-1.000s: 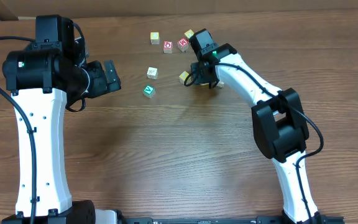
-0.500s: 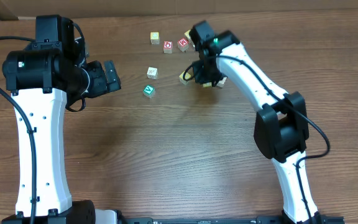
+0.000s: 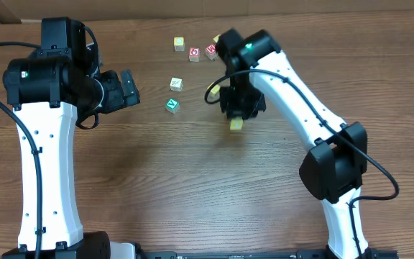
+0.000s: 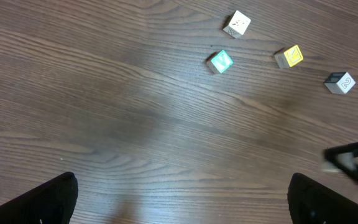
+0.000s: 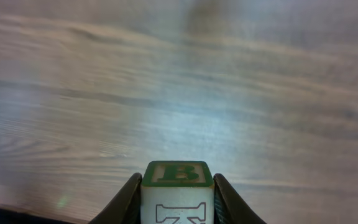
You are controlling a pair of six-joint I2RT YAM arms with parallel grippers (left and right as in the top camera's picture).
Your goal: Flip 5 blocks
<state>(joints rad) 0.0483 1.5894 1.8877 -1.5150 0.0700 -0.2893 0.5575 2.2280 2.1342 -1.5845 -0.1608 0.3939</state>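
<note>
The right hand (image 5: 178, 208) is closed narrowly on a block (image 5: 178, 175) with a green B on one face, held over bare desk (image 5: 260, 93). A green block (image 3: 172, 105), a cream block (image 3: 176, 84) and a yellow block (image 3: 213, 88) lie nearby on its left. The left hand (image 4: 182, 180) hangs wide open, holding nothing.

A green B sits on the alphabet block (image 5: 177, 186) (lower letter cut off); the pale cube (image 4: 340, 82) shows a 2.
</note>
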